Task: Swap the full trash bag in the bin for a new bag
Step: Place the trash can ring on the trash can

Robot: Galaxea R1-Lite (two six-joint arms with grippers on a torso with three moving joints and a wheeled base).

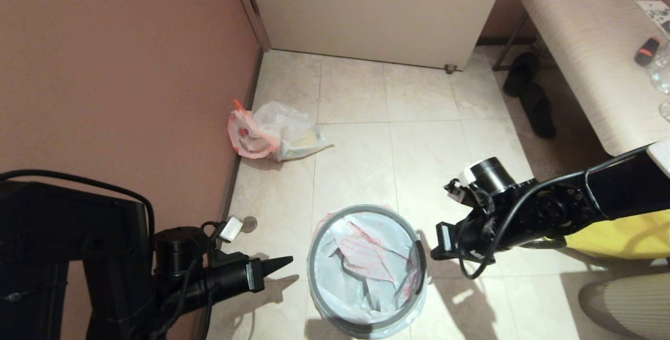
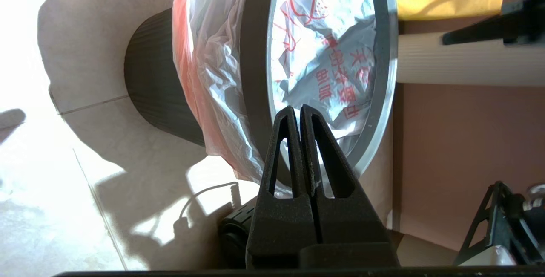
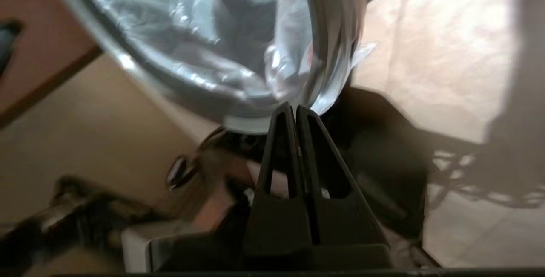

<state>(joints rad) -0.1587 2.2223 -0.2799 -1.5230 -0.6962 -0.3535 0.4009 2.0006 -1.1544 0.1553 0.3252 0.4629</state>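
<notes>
Bin [image 1: 366,324] base cut off, new bag [image 1: 361,261] inside, left pincer [image 1: 285,263] together, right pincer [image 3: 295,108] together.

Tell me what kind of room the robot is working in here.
Probably a home entryway or small lived-in room: a pale tiled floor, a pair of black slippers tucked beside a beige wood-grain table, and a small round black waste bin with a grey ring rim lined with a thin white plastic bag.

Red Chinese characters are printed on the new bag [image 2: 336,68] lining the bin [image 2: 157,85]. They show mirrored and creased. None can be read with certainty.
</notes>
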